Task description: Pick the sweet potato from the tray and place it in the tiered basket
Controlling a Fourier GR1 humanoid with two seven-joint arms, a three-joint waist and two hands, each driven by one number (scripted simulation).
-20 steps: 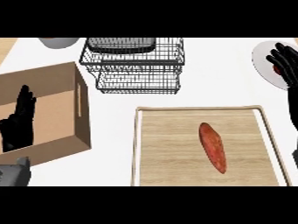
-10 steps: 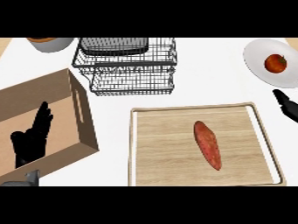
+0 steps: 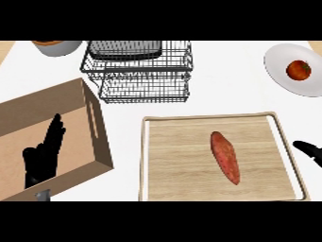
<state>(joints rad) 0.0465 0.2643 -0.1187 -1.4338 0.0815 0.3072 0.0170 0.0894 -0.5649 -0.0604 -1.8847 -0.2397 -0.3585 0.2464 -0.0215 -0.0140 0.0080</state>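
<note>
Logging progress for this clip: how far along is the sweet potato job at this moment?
Nothing is done yet. The sweet potato lies untouched on the wooden tray, and the wire basket behind the tray does not hold it. Neither hand holds anything: the right hand is just off the tray's right edge, and the left hand rests open over the cardboard box. Grasping, lifting and placing all remain.

Around the one tray (image 3: 289, 142) I count one sweet potato (image 3: 226, 157) on it, one wire basket (image 3: 138, 71) behind, one cardboard box (image 3: 97, 124) left, one plate (image 3: 296, 87) with one tomato (image 3: 299, 70), and one bowl (image 3: 55, 47).
</note>
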